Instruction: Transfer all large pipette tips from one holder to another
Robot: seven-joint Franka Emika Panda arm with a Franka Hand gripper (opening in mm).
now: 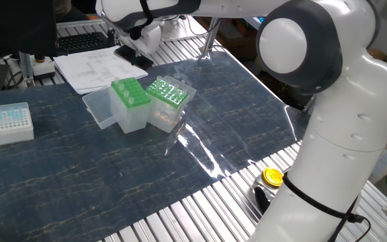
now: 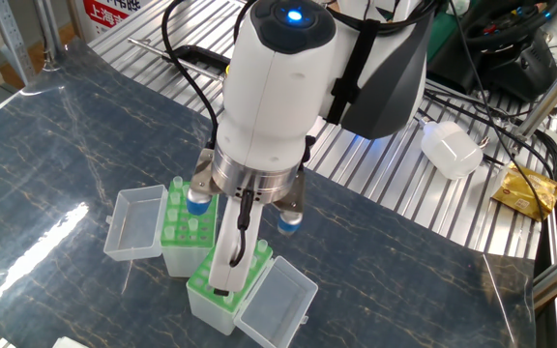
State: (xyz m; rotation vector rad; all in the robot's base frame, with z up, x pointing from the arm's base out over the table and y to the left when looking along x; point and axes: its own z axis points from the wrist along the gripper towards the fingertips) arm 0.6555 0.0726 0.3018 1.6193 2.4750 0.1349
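Note:
Two green-topped holders stand side by side on the dark mat. In one fixed view the left holder (image 1: 130, 94) has its clear lid (image 1: 98, 109) folded open, and the right holder (image 1: 166, 91) shows clear collars of large pipette tips. In the other fixed view several large pipette tips stand in the far holder (image 2: 187, 230) and several in the near holder (image 2: 251, 278). My gripper (image 2: 222, 283) hangs pointing down above the holders, high above the table (image 1: 134, 46). Only one white finger (image 2: 228, 253) shows clearly, so its state is unclear.
A small white box (image 1: 7, 123) of short bluish tips sits at the mat's left end. Papers (image 1: 93, 70) and a keyboard (image 1: 79, 42) lie behind the holders. My own arm base (image 1: 328, 168) fills the right side. A white bottle (image 2: 451, 150) rests on the slatted tabletop.

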